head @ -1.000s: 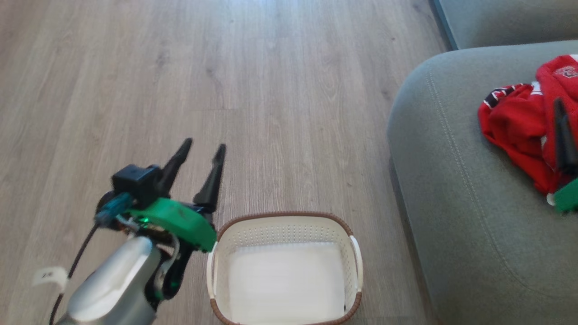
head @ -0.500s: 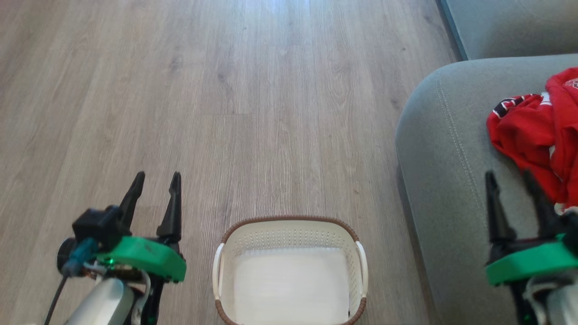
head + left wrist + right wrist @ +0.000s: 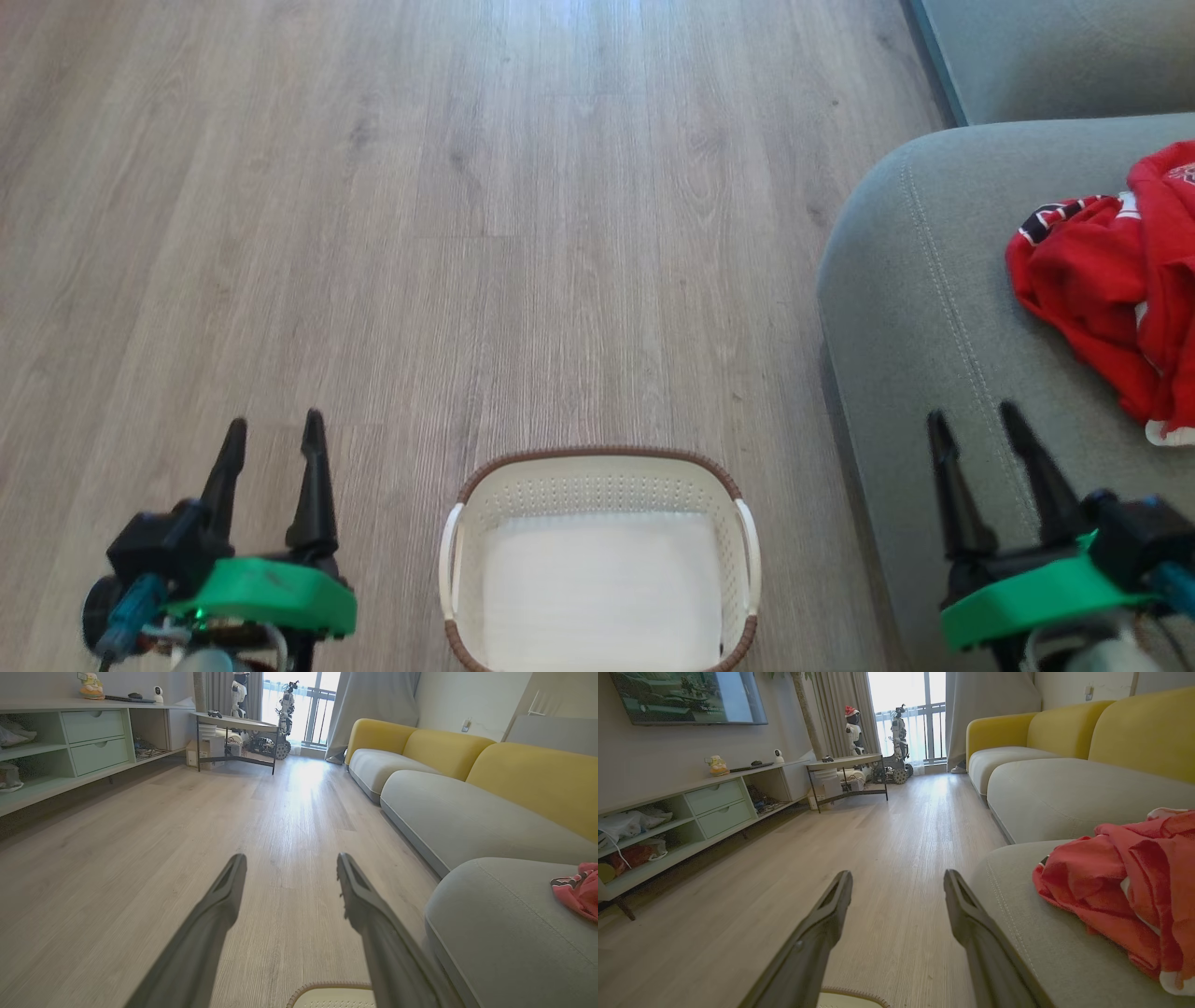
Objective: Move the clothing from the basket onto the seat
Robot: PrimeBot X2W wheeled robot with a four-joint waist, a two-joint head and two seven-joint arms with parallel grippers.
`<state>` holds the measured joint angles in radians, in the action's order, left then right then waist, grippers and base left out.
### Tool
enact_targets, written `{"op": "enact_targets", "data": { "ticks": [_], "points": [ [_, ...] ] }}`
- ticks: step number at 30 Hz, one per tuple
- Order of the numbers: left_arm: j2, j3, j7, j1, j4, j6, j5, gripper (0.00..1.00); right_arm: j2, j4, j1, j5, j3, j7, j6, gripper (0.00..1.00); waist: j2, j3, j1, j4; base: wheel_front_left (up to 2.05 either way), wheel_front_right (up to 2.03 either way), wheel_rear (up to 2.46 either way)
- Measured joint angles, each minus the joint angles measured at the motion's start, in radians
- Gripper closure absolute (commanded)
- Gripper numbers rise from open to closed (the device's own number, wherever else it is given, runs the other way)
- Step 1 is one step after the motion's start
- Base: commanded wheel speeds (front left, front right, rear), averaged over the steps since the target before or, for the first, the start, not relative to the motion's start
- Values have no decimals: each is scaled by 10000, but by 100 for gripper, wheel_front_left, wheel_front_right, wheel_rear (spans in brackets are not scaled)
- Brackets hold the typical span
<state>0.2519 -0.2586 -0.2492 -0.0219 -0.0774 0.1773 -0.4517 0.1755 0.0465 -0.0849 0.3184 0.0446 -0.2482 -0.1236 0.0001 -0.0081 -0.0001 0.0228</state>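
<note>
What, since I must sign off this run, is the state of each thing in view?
Small oval white perforated plastic basket with brown woven rim: upright on the wooden floor, nothing on its flat white base.
Soft bright red sports clothing with white trim: crumpled in a heap, out of the basket.
Large grey-green fabric sofa seat: bearing that clothing.
Left gripper: open, empty.
Right gripper: open, empty, apart from the clothing.
</note>
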Motion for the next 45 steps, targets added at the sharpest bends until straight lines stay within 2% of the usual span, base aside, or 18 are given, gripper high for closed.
{"op": "enact_targets", "data": {
  "ticks": [2,3,11,20,35,36,41,45],
  "points": [
    [-144,232,0,-192,8,-117,184,0,-146,-2,-174,-81,94,0,0,0,0,-3,0,-15,0,0,0],
    [-222,462,0,-326,2,-322,360,0,-209,-8,-252,-167,153,0,0,0,0,-6,0,-29,0,0,0],
    [-633,897,0,-428,-194,-867,884,0,-219,-105,-272,-334,151,-2,0,0,0,-7,0,-78,0,0,0],
    [-961,1277,0,-440,-500,-1267,1239,0,-247,-153,-271,-374,128,-17,0,0,0,26,0,-151,0,0,0],
    [-1281,1657,0,-439,-757,-1685,1599,0,-384,-153,-269,-374,63,-17,0,0,0,34,0,-188,0,0,0],
    [-1289,1680,0,-439,-779,-1724,1599,100,-385,-153,-269,-374,63,-17,0,100,0,36,0,-189,0,0,0],
    [-1400,1641,31,-690,-1530,-1772,1576,100,-458,654,-404,-355,209,19,12,100,0,37,0,-190,0,0,0],
    [-1419,1659,167,-862,-1651,-1781,1220,100,-470,782,-520,27,211,105,12,100,0,39,0,-191,0,0,0]
  ]
}}
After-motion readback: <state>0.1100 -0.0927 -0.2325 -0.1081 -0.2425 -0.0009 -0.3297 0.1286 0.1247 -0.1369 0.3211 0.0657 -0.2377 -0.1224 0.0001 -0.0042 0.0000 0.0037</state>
